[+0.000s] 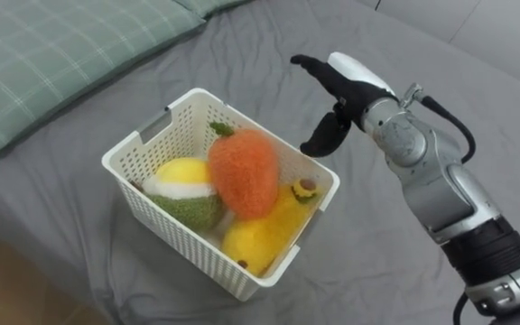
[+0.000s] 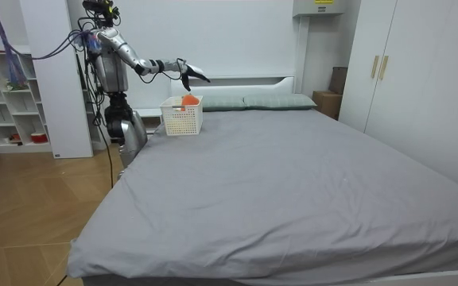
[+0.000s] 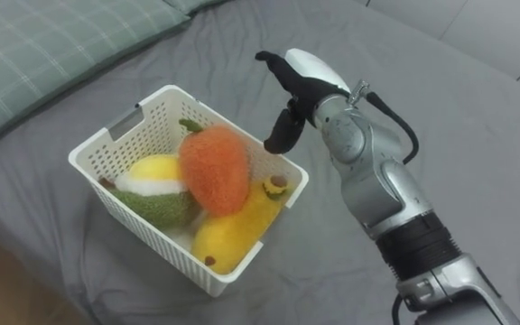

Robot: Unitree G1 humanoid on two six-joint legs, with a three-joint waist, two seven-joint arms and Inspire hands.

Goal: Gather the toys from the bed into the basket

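Right hand (image 1: 343, 88) hovering past basket (image 1: 171, 233) far-right corner, fingers loosely spread, gripping nothing; plush toys (image 1: 242, 171) sitting inside, collected.

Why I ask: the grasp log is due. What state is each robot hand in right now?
Right robot hand: open, holding nothing, above the basket's far corner.
Left robot hand: cannot be told.

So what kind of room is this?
Most likely a bedroom: a wide bed with a grey sheet, a green checked pillow at its head, and white wardrobe doors.
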